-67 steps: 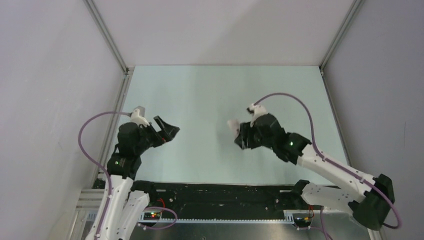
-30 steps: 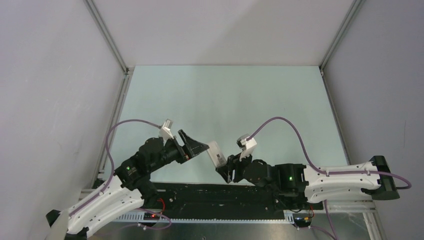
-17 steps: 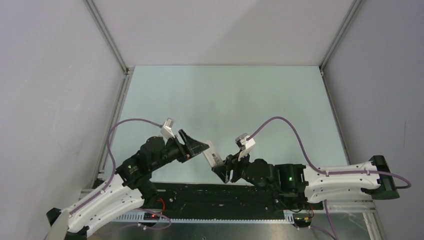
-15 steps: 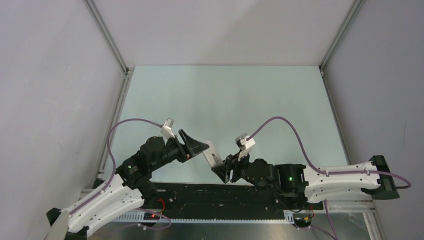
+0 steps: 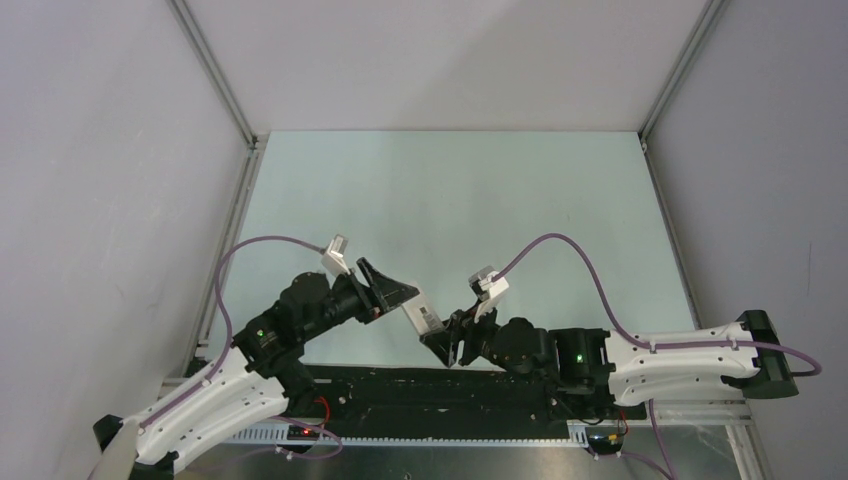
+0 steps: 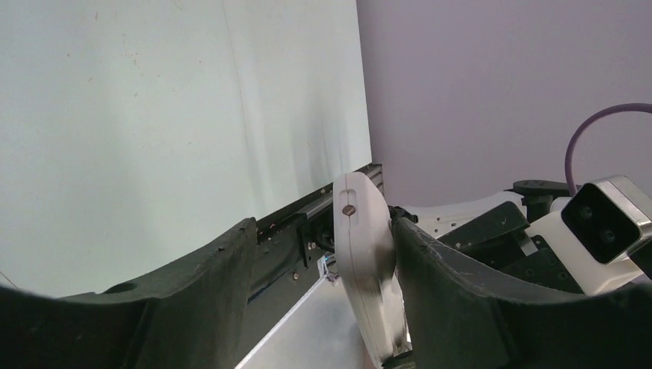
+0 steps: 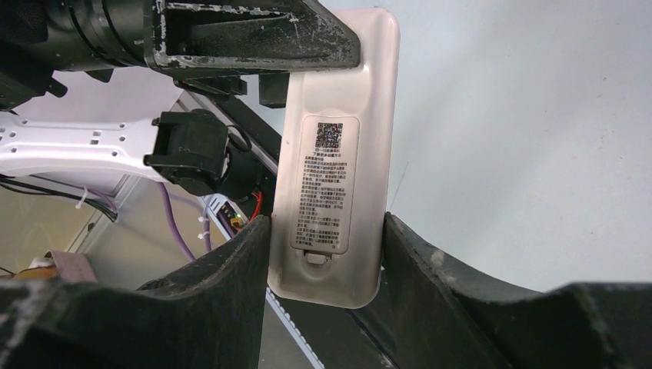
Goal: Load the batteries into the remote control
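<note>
Remote control (image 5: 422, 317), small white rectangular plastic slab: off the table, held in the air just past the black rail (image 5: 440, 385) along the near edge of the pale green table (image 5: 450, 190), roughly at the rail's mid-length. In the top view its long axis runs from the rail side away and to the left.

Right gripper (image 5: 446, 342): clamped on the remote's rail-side end. In the right wrist view, both black fingers (image 7: 231, 269) press the slab's long edges. Its back faces the camera, with a dark printed label (image 7: 327, 184) and QR square visible and a small tab below it.

Left gripper (image 5: 400, 292): at the end away from the rail, jaws apart and straddling it. The left wrist view shows the remote control (image 6: 365, 261) edge-on between the fingers. One finger (image 6: 430, 261) touches its side, the other has a clear gap, so it's not a clamp. In the right wrist view, a left finger (image 7: 254, 31) lies across the slab's far corner.

Both arms reach in low from either end of the rail.
</note>
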Motion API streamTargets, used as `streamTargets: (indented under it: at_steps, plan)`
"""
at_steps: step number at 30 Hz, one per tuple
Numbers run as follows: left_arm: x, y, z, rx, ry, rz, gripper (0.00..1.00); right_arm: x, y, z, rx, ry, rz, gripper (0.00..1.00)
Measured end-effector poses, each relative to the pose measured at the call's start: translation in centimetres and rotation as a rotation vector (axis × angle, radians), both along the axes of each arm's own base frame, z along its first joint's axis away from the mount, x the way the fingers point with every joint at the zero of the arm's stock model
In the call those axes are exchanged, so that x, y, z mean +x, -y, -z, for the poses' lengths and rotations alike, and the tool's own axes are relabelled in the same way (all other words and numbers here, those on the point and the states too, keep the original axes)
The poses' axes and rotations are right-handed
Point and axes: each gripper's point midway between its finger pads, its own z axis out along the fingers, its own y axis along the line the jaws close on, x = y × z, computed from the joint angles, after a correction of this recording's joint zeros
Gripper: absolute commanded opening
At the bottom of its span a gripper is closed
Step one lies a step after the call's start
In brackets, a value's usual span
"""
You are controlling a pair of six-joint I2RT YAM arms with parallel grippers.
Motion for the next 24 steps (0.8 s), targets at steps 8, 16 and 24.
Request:
streamTargets:
  at_steps: [8,16,24]
  plan:
    - [-0.03,0.04,-0.09,-0.003,0.002,0.003,0.59,-0.06,-0.09,-0.15,0.005,0.003,-0.004,0.17]
    - [0.03,0.24,-0.16,-0.008,0.002,0.007,0.40,-0.02,-0.10,-0.03,0.001,0.003,-0.001,0.18]
    - [-0.11,0.32,-0.77,-0.031,0.012,0.014,0.10,0.25,-0.36,0.66,-0.023,0.007,0.000,0.25]
